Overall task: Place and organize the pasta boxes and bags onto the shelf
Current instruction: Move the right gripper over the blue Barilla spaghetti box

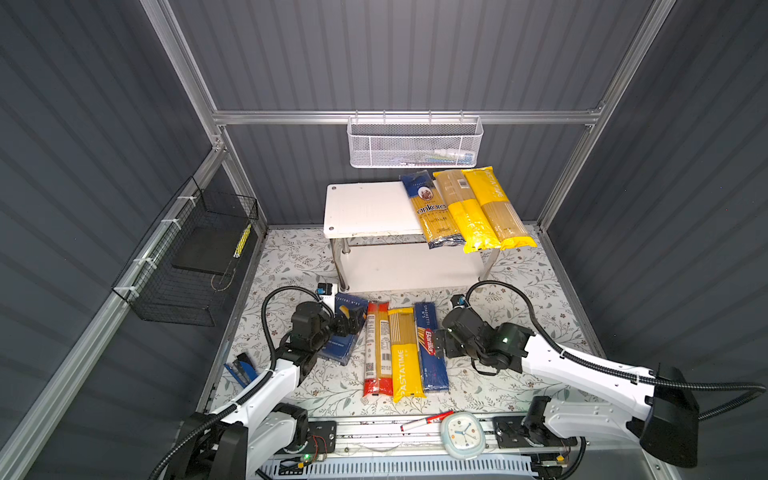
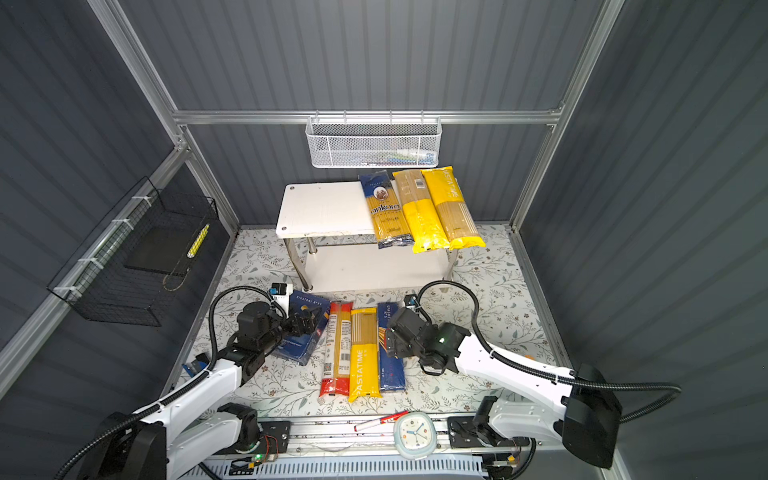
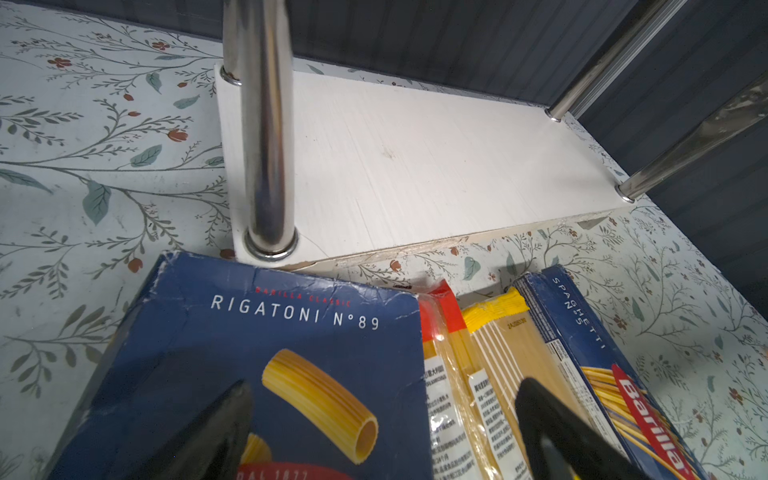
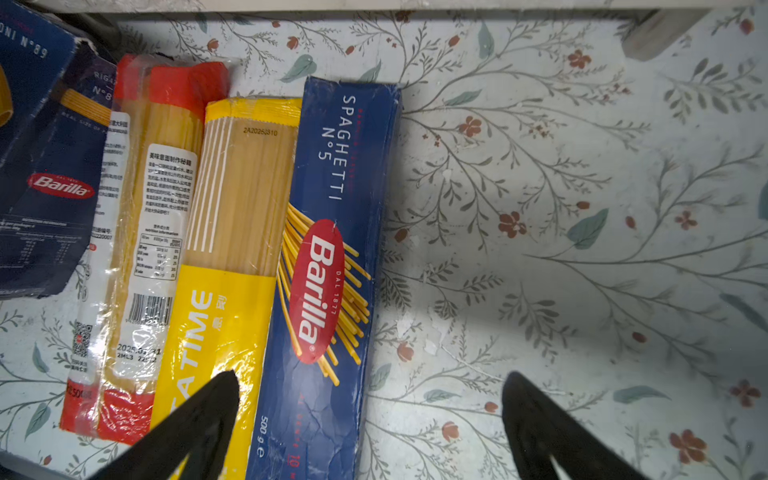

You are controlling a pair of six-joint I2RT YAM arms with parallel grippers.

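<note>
My right hand [image 4: 372,374] hangs wide apart over the spaghetti box [image 4: 332,166] so I can pinch its thin sides, and my left hand [image 3: 385,381] hangs spread over the rigatoni box [image 3: 199,353].

place: enclosed robot test cell | evidence: grey corrugated walls [image 1: 395,54], aluminium frame [image 1: 291,117], floral tabletop [image 1: 519,266]

Left arm [image 1: 272,376]: reaches in from the near-left base, white forearm angled up toward the middle.
Left end effector [image 1: 351,322]: held low, tilted downward, black fingers [image 3: 224,419] spread wide apart.
Right arm [image 1: 582,365]: stretches in from the near-right base, white forearm angled inward.
Right end effector [image 1: 439,340]: low, facing down, fingers [image 4: 199,419] fully parted.
</note>
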